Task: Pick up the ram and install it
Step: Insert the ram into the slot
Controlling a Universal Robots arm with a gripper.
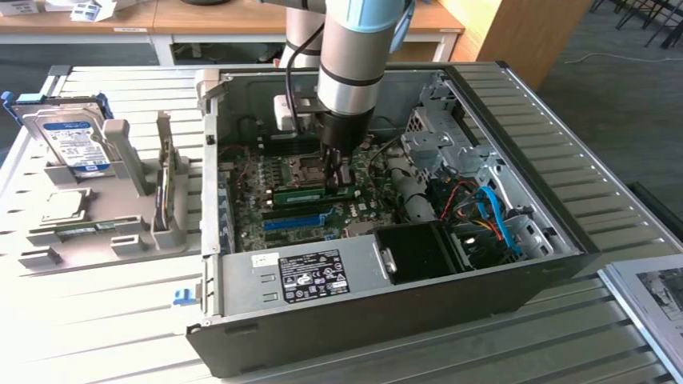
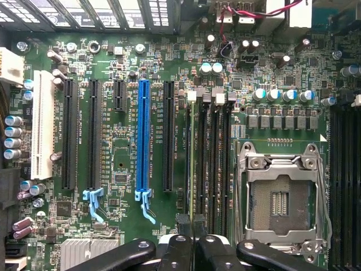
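Note:
The ram is a long green stick lying level just over the motherboard inside the open computer case. My gripper reaches straight down into the case and is shut on one end of the ram. In the wrist view the ram shows edge-on as a thin line, sitting along the memory slot closest to the blue slot. My gripper has its two black fingertips pinched on the stick. How deep the ram sits in the slot is hidden.
The empty processor socket lies beside the memory slots, the blue expansion slot on the other side. A grey holder at the exterior view's left carries a hard drive and a square chip. Cables crowd the case's right.

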